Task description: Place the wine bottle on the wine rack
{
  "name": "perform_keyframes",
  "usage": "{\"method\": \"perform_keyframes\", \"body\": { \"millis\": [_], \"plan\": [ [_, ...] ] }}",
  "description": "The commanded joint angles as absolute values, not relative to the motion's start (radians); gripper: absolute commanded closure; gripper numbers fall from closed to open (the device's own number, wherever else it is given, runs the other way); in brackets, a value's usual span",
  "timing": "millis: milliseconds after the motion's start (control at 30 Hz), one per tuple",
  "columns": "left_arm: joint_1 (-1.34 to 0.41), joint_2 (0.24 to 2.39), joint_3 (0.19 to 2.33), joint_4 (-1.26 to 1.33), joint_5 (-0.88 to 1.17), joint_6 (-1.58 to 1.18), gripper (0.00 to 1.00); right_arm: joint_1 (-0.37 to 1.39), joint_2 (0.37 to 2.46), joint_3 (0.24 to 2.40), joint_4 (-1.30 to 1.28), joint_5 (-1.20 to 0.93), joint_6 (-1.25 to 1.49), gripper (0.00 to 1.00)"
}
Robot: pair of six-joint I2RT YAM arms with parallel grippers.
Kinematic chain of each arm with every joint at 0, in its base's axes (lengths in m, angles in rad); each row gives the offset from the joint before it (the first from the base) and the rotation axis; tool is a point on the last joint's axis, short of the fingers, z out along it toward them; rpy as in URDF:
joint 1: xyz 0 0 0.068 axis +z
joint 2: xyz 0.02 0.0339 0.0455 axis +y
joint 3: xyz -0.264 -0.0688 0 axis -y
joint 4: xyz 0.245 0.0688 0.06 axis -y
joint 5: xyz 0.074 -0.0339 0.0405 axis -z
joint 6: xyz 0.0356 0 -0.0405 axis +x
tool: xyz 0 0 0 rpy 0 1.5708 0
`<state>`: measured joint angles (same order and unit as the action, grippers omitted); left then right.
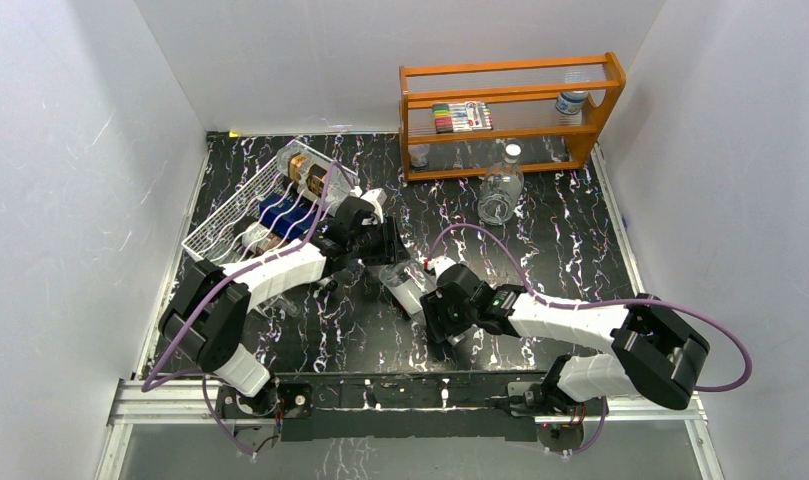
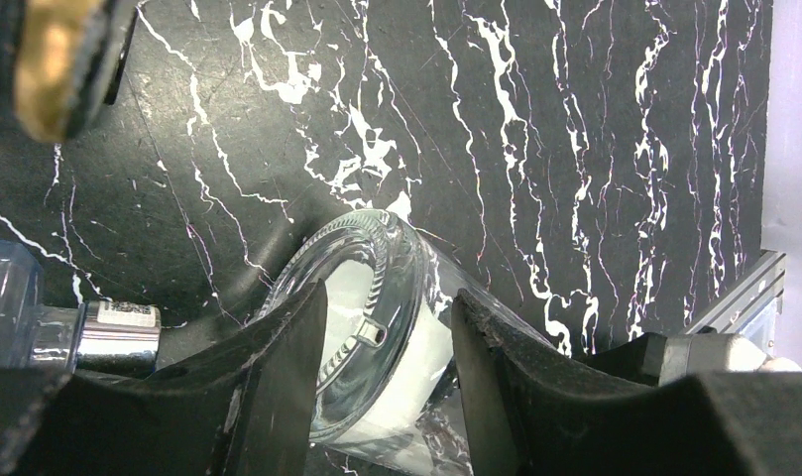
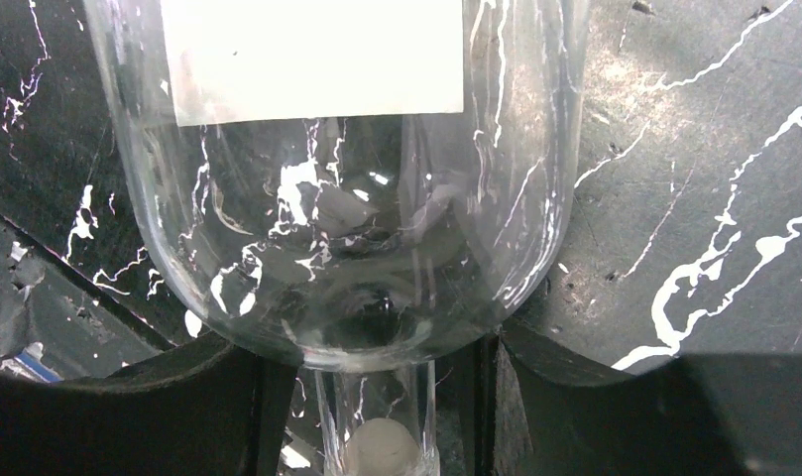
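Observation:
A clear glass wine bottle (image 1: 402,284) with a white label lies on the black marble table between my two arms. My left gripper (image 1: 388,262) is closing on the wine bottle (image 2: 377,327) near its base end, one finger on each side of the glass body. My right gripper (image 1: 432,298) stands open around the bottle's neck (image 3: 377,426), with a gap on both sides of the neck. The bottle's shoulder (image 3: 357,248) fills the right wrist view. The white wire wine rack (image 1: 230,215) stands at the back left, with several bottles lying in it.
An orange wooden shelf (image 1: 510,110) stands at the back right, with markers and a small jar on it. A second clear bottle (image 1: 502,185) stands in front of it. Another bottle with a silver neck (image 2: 109,332) lies close to my left gripper (image 2: 389,307).

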<state>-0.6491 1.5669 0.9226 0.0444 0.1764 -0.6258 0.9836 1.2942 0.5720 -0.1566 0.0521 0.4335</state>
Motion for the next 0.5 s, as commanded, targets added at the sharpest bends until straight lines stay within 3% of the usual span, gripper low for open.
{"method": "perform_keyframes", "body": {
  "millis": [0,133,200,300,367,467],
  "plan": [
    [-0.657,1.568,0.895,-0.043,0.202,-0.616,0.55,0.995,1.326,0.542,-0.066,0.167,0.442,0.36],
    [-0.658,1.571,0.894,-0.050,0.202,-0.618,0.57,0.998,1.323,0.528,-0.056,0.216,0.471,0.40],
    [-0.657,1.571,0.891,-0.052,0.202,-0.621,0.58,0.998,1.315,0.516,-0.046,0.230,0.482,0.52],
    [-0.657,1.563,0.885,-0.054,0.198,-0.621,0.58,0.999,1.286,0.489,-0.016,0.223,0.484,0.86],
    [-0.658,1.558,0.885,-0.054,0.196,-0.621,0.59,0.999,1.273,0.484,-0.012,0.220,0.480,0.95],
    [-0.657,1.552,0.886,-0.053,0.193,-0.620,0.59,0.999,1.278,0.497,-0.039,0.242,0.472,1.00]
  ]
}}
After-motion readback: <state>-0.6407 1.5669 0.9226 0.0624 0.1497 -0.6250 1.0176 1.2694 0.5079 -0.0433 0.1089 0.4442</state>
